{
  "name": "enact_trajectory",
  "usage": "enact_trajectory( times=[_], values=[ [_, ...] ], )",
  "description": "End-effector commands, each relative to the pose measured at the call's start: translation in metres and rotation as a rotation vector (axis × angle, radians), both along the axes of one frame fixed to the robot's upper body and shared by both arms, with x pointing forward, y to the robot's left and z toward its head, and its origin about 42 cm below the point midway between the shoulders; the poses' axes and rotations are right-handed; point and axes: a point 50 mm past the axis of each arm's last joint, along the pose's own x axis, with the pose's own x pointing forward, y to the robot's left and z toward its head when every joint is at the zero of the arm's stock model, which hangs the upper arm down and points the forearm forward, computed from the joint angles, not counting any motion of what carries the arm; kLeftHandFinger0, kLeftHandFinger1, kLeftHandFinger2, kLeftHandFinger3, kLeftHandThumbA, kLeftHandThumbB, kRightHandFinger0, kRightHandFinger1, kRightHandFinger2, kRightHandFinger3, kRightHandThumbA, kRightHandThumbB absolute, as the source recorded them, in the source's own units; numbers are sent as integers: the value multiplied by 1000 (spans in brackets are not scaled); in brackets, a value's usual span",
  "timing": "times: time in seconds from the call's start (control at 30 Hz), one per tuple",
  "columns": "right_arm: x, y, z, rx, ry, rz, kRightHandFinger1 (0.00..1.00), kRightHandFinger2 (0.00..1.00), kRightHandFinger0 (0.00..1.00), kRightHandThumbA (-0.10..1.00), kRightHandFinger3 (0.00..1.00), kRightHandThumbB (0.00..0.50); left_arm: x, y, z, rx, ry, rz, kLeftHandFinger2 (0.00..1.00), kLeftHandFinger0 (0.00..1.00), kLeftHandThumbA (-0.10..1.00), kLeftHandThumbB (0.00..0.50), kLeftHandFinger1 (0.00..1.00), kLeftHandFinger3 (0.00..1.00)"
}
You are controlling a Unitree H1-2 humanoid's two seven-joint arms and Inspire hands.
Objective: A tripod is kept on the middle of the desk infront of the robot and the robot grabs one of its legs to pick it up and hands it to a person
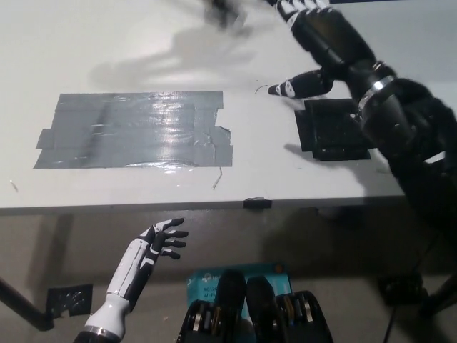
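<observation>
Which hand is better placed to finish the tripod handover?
Right. The right hand reaches across the desk to its far side, near a blurred dark shape, possibly the tripod. The left hand hangs open below the front edge.

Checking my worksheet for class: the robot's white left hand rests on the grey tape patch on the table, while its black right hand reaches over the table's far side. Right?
One thing is wrong. The head view shows the white left hand below the table, off the grey tape patch. The black right hand does reach over the far side.
</observation>
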Motion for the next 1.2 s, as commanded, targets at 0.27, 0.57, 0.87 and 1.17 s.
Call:
enact_trajectory(
  times=[0.27,0.57,0.87,1.17],
  values=[
    [-221,-86,92,152,-124,404,1000,1000,1000,1000,1000,454,14,3,25,33,-94,-23,750,607,1000,66,694,837],
    [-266,-123,-10,381,141,390,1000,1000,1000,897,1000,447,-10,6,-2,41,-52,8,917,783,1000,69,857,962],
    [-247,-74,-163,815,283,59,1000,1000,1000,897,1000,281,-37,10,-23,-11,4,49,1000,1000,1000,184,1000,1000],
    [-227,-60,-262,850,419,-134,1000,1000,1000,931,1000,250,-50,2,-30,-53,38,68,1000,1000,1000,178,1000,1000]
  ],
)
